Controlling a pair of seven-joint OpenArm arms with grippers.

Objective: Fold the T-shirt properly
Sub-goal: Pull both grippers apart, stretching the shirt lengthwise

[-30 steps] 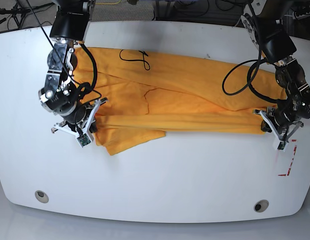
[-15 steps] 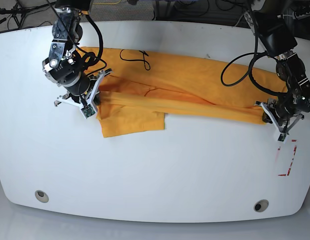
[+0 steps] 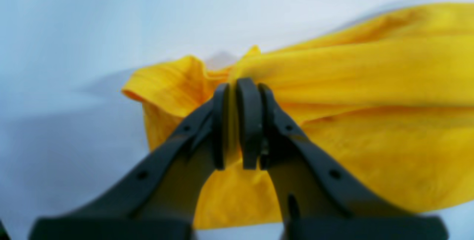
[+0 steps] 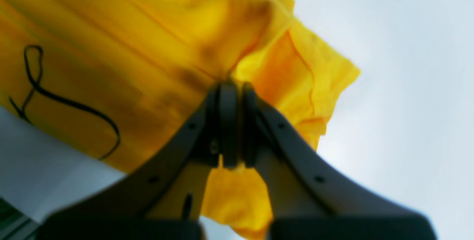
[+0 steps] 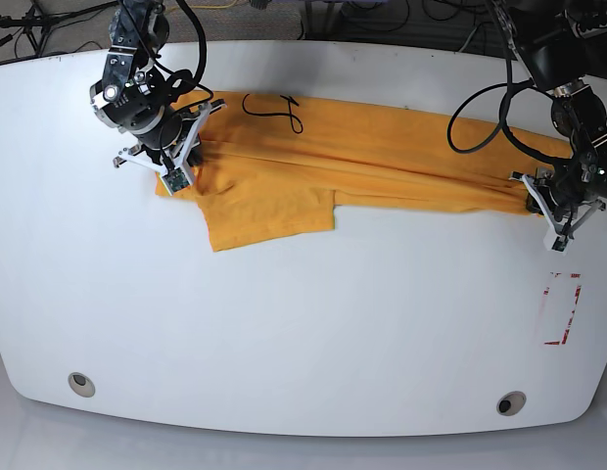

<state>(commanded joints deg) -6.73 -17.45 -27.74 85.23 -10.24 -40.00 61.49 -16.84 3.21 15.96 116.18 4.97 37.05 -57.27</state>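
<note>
The orange-yellow T-shirt (image 5: 382, 157) lies stretched across the far half of the white table (image 5: 303, 313), folded lengthwise into a narrow band, with a sleeve (image 5: 269, 206) hanging toward the front. Black cursive lettering (image 5: 272, 110) shows near its far edge. At the band's right end my left gripper (image 5: 535, 196) is shut on the cloth; the left wrist view shows the left gripper (image 3: 237, 121) pinching a bunched fold of the T-shirt (image 3: 351, 95). My right gripper (image 5: 184, 147) is shut on the left end; the right wrist view shows the right gripper (image 4: 232, 121) holding the T-shirt (image 4: 129, 47).
Red tape marks (image 5: 563, 313) sit near the table's right edge. Two round holes (image 5: 81, 383) (image 5: 511, 402) lie near the front edge. Cables (image 5: 480, 117) loop over the shirt's right part.
Both grippers have carried the held edge of the shirt toward the far side of the table. The band has grown narrower and the sleeve has slid back with it.
</note>
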